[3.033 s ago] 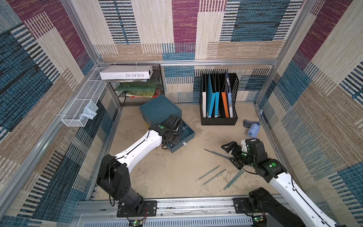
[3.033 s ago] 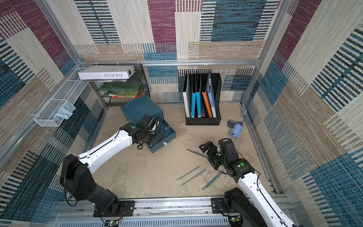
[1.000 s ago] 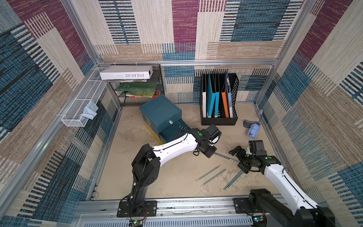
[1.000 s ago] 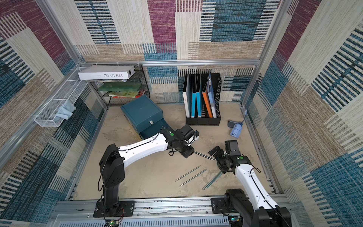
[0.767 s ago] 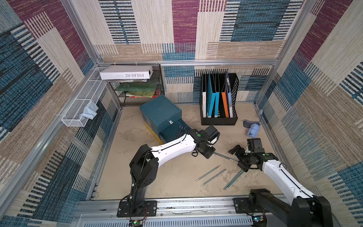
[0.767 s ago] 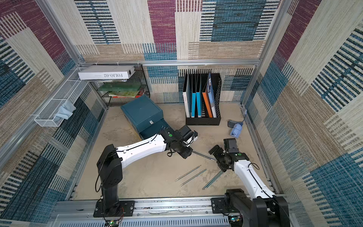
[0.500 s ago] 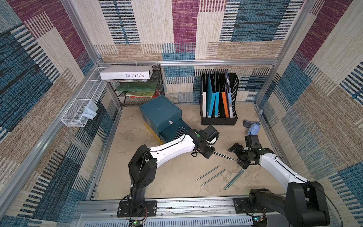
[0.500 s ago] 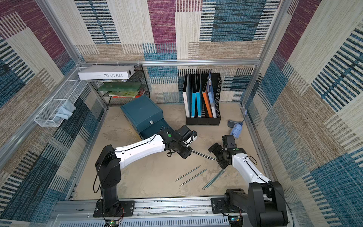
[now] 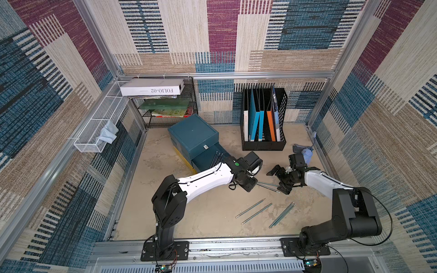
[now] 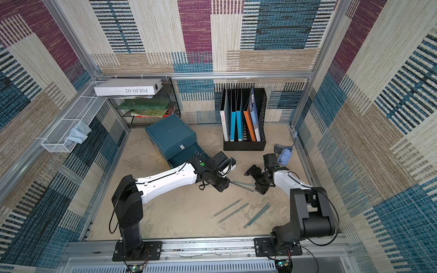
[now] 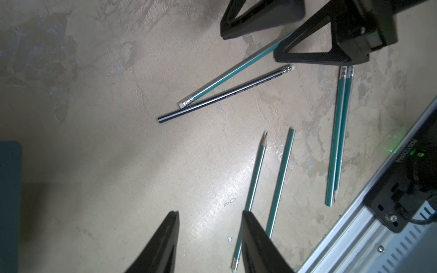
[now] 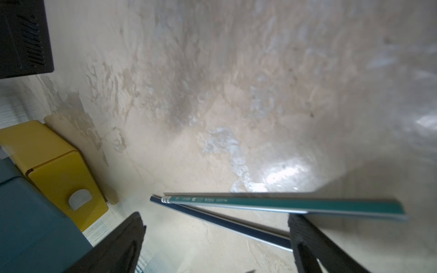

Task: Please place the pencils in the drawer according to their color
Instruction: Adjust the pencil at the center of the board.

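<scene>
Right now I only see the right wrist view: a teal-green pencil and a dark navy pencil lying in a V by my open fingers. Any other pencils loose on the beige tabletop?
Observer: Yes, two teal-green pencils lying apart and a touching teal-green pair, nearer the base rail.
Operator: And the left gripper?
Observer: The black left gripper hovers open and empty near the navy pencil's eraserless end.
Operator: Is a drawer ready?
Observer: A teal drawer of the dark-teal cabinet is pulled out, thin dark pencils inside.
</scene>
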Robot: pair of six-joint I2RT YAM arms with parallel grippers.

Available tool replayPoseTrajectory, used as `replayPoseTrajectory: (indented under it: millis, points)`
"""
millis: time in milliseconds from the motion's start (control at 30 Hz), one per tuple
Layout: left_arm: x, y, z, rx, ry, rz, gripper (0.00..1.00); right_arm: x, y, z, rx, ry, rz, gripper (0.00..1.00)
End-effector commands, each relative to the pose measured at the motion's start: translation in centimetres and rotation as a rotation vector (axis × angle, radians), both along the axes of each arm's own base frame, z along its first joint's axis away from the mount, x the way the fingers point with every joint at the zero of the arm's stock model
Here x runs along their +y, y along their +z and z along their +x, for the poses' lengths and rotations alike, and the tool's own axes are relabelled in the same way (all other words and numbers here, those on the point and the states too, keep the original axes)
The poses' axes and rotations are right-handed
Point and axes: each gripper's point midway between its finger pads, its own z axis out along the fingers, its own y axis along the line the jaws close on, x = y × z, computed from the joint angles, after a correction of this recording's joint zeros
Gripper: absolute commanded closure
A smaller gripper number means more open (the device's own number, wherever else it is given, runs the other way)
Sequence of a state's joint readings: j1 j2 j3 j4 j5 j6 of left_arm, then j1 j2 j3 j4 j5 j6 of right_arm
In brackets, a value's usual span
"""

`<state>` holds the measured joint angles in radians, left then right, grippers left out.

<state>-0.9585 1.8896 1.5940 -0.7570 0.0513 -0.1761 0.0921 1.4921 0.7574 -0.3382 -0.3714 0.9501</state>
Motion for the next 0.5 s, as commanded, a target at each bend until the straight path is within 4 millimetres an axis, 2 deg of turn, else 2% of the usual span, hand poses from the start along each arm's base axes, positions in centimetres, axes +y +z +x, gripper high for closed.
replayPoseTrajectory:
  millis: [0,167,333,467]
  points:
    - [-0.1,0.3,0.2,-0.017,0.002,-0.011,0.53,0.8,-0.4,-0.2,0.034,0.009,0.013,0.01]
    - [-0.2,0.2,0.1,-0.017,-0.016,-0.011,0.53,1.8,0.9,0.5,0.004,0.034,0.039,0.01]
    - [-0.9,0.1,-0.4,-0.004,-0.089,-0.022,0.52,1.9,4.3,1.9,-0.077,0.067,0.038,0.01]
    - [-1.7,-0.1,-1.0,0.01,-0.138,-0.025,0.52,1.7,6.7,2.2,-0.122,0.077,0.023,0.01]
